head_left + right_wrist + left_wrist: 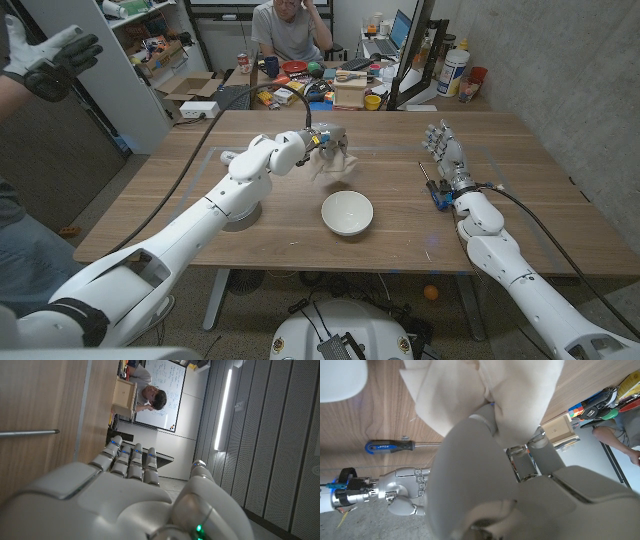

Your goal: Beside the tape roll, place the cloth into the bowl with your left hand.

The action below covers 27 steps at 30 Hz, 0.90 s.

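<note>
Now the left hand holds the cloth in closed fingers, lifted above the desk; the cloth hangs down in loose folds below it. The white bowl stands on the desk nearer to the robot than the hand and slightly toward its right, not yet under the cloth. I judge the coming move must bring the hand back over the bowl. The right hand stands far from it, fingers straight, holding nothing, beside a screwdriver.
</note>
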Motion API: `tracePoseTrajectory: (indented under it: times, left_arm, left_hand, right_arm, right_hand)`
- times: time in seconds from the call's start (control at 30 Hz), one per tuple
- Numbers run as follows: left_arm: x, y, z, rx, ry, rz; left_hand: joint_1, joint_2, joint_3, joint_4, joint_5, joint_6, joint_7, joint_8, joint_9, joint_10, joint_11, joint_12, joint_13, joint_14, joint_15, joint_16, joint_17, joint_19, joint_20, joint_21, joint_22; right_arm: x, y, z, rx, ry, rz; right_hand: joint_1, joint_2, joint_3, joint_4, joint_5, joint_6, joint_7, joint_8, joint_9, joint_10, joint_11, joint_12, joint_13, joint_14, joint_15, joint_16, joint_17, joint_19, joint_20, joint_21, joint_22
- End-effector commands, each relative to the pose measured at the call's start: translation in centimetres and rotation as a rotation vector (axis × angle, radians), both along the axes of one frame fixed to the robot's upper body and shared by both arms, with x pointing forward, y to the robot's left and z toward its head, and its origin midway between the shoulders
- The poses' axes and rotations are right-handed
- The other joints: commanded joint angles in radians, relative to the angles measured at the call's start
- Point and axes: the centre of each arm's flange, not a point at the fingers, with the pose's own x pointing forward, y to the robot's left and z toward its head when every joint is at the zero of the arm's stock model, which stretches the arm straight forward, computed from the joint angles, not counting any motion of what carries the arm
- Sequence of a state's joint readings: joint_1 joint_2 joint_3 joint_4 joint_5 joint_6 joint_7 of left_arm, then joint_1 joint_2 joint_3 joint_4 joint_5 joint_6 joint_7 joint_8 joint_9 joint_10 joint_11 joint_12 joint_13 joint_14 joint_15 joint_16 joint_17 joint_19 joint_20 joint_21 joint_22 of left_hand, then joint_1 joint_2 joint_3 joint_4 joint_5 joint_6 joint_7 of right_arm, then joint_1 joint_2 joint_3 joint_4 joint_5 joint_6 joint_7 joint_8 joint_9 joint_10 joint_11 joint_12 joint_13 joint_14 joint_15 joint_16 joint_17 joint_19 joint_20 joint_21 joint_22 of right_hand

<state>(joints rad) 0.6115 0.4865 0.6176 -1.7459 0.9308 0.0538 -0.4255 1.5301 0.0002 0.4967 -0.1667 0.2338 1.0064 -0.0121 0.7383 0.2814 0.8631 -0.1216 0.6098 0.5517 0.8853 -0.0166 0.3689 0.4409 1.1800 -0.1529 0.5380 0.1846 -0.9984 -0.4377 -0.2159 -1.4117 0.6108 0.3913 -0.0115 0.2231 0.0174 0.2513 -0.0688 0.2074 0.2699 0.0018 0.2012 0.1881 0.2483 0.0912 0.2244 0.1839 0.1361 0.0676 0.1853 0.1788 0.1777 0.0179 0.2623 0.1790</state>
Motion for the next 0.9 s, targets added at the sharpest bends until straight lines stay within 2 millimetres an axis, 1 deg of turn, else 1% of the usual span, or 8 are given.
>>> tracePoseTrajectory:
  times: [0.03, 0.33, 0.5, 0.53, 0.67, 0.77, 0.8, 0.9]
  left_arm:
    - [-3.9, -0.3, 1.8, 0.003, -0.013, -0.055]
    - [-5.9, -0.8, 2.4, 0.004, 0.013, -0.111]
    - [-7.1, -1.6, 1.8, 0.031, 0.002, -0.174]
    - [-7.6, -1.9, 1.4, 0.051, -0.002, -0.197]
    - [-8.7, -2.2, 0.4, 0.091, -0.001, -0.241]
    - [-9.2, -2.3, 0.0, 0.110, 0.004, -0.255]
    - [-9.2, -2.3, -0.1, 0.113, 0.007, -0.257]
    - [-9.5, -2.2, -0.3, 0.123, 0.012, -0.260]
  left_hand:
    - [0.008, 0.008, 0.023, 0.016, 0.005, 0.122, 0.119, 0.005, 0.005, -0.004, -0.002, 0.009, 0.076, 0.207, -0.164, 0.000, 0.045, -0.006, 0.002, 0.005, 0.002]
    - [0.006, 0.007, 0.026, 0.018, 0.009, 0.118, 0.116, 0.009, 0.010, -0.008, -0.004, 0.011, 0.093, 0.216, -0.164, -0.002, 0.058, -0.026, 0.004, 0.008, 0.003]
    - [0.006, 0.006, 0.027, 0.017, 0.010, 0.119, 0.115, 0.010, 0.010, -0.007, -0.005, 0.012, 0.099, 0.214, -0.164, -0.004, 0.063, -0.029, 0.004, 0.011, 0.003]
    - [0.005, 0.006, 0.027, 0.017, 0.010, 0.118, 0.114, 0.010, 0.011, -0.008, -0.006, 0.012, 0.100, 0.213, -0.164, -0.005, 0.064, -0.030, 0.005, 0.012, 0.003]
    - [0.004, 0.005, 0.028, 0.018, 0.012, 0.114, 0.112, 0.011, 0.013, -0.008, -0.009, 0.012, 0.103, 0.214, -0.167, -0.006, 0.067, -0.033, 0.005, 0.014, 0.003]
    - [0.003, 0.005, 0.029, 0.018, 0.013, 0.114, 0.110, 0.010, 0.011, -0.008, -0.010, 0.011, 0.105, 0.216, -0.166, -0.007, 0.070, -0.034, 0.004, 0.017, 0.003]
    - [0.002, 0.005, 0.029, 0.018, 0.013, 0.113, 0.110, 0.010, 0.011, -0.009, -0.005, 0.011, 0.107, 0.217, -0.166, -0.007, 0.071, -0.035, 0.005, 0.017, 0.003]
    - [0.001, 0.005, 0.030, 0.019, 0.014, 0.114, 0.112, 0.010, 0.010, -0.006, -0.013, 0.008, 0.104, 0.217, -0.165, -0.009, 0.073, -0.035, 0.004, 0.019, 0.003]
  right_arm:
    - [-0.9, 0.0, 0.8, -0.005, -0.016, -0.021]
    - [-1.1, 0.3, 1.0, -0.006, -0.022, -0.023]
    - [-1.3, 0.4, 1.0, 0.000, -0.026, -0.029]
    - [-1.3, 0.4, 0.9, 0.005, -0.024, -0.030]
    - [-1.5, 0.3, 0.7, 0.007, -0.021, -0.038]
    - [-1.6, 0.3, 0.5, 0.012, -0.019, -0.042]
    - [-1.6, 0.3, 0.5, 0.013, -0.019, -0.042]
    - [-1.6, 0.4, 0.5, 0.015, -0.019, -0.041]
  right_hand:
    - [0.003, 0.009, -0.001, -0.005, -0.003, 0.009, 0.005, 0.001, 0.003, 0.007, -0.002, -0.001, 0.001, 0.003, 0.001, 0.004, 0.005, 0.011, 0.001, -0.003, 0.005]
    - [0.003, 0.009, -0.001, -0.005, -0.003, 0.009, 0.006, 0.000, 0.003, 0.008, 0.000, -0.002, 0.002, 0.003, 0.002, 0.004, 0.005, 0.011, 0.001, -0.005, 0.005]
    - [0.002, 0.009, -0.002, -0.005, -0.003, 0.010, 0.006, 0.000, 0.003, 0.008, -0.001, -0.002, 0.002, 0.003, 0.003, 0.003, 0.005, 0.011, 0.001, -0.006, 0.005]
    - [0.002, 0.009, -0.002, -0.005, -0.003, 0.010, 0.006, 0.000, 0.003, 0.008, -0.001, -0.002, 0.002, 0.003, 0.003, 0.003, 0.005, 0.012, 0.001, -0.006, 0.005]
    - [0.002, 0.009, -0.002, -0.006, -0.003, 0.010, 0.006, 0.000, 0.003, 0.008, -0.001, -0.002, 0.002, 0.003, 0.003, 0.003, 0.005, 0.011, 0.001, -0.007, 0.005]
    - [0.002, 0.009, -0.002, -0.006, -0.003, 0.010, 0.006, 0.000, 0.003, 0.008, 0.000, -0.002, 0.002, 0.003, 0.002, 0.003, 0.005, 0.012, 0.001, -0.008, 0.005]
    - [0.002, 0.009, -0.002, -0.006, -0.003, 0.010, 0.006, 0.000, 0.003, 0.008, 0.000, -0.002, 0.002, 0.003, 0.002, 0.003, 0.005, 0.011, 0.001, -0.008, 0.005]
    - [0.003, 0.009, -0.003, -0.006, -0.003, 0.010, 0.006, 0.000, 0.003, 0.008, -0.001, -0.002, 0.002, 0.003, 0.003, 0.003, 0.005, 0.012, 0.001, -0.008, 0.005]
